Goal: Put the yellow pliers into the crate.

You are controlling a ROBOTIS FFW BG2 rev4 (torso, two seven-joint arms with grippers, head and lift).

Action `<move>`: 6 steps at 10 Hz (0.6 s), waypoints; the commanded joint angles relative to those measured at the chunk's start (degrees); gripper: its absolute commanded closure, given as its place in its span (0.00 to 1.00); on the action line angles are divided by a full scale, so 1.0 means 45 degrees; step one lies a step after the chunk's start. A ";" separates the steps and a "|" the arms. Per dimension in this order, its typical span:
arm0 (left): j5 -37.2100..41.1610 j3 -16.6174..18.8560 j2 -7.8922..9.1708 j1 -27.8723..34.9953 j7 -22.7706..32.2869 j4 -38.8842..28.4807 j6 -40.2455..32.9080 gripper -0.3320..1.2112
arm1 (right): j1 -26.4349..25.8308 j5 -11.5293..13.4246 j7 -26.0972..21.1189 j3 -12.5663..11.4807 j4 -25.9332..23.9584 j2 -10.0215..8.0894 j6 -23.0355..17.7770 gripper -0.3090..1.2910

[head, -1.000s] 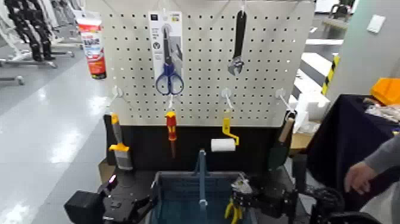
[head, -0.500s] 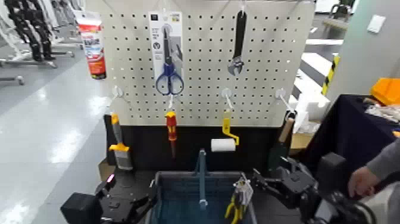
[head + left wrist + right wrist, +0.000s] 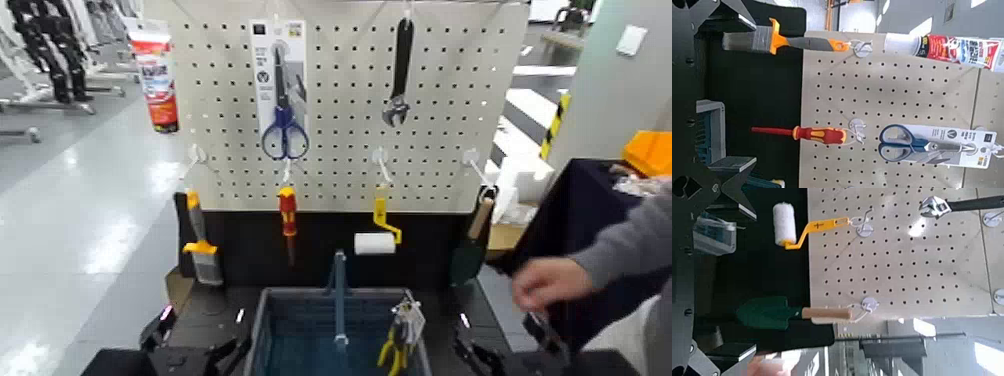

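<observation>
So we've got the yellow pliers [image 3: 395,348] in the crate [image 3: 335,345], seemingly leaning by its right wall. Our right gripper [image 3: 749,282] is wide open beside the crate; our left gripper [image 3: 750,92], also open, waits across from it.

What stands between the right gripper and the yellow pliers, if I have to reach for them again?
The crate's right side wall stands between the right gripper and the pliers, which are just inside it. The upright handle is on their far side, so not in the way.
</observation>
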 commanded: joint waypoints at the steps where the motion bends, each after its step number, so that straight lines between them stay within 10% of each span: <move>1: -0.0033 -0.0088 -0.0002 0.0579 0.0170 -0.0144 -0.0178 0.29 | 0.1080 0.0535 -0.0681 0.0617 -0.0531 -0.0075 0.0136 0.29; 6: -0.0033 -0.0185 -0.0002 0.0852 0.0424 -0.0242 -0.0158 0.29 | 0.1568 0.0633 -0.1404 0.1145 -0.0590 -0.0251 -0.0372 0.29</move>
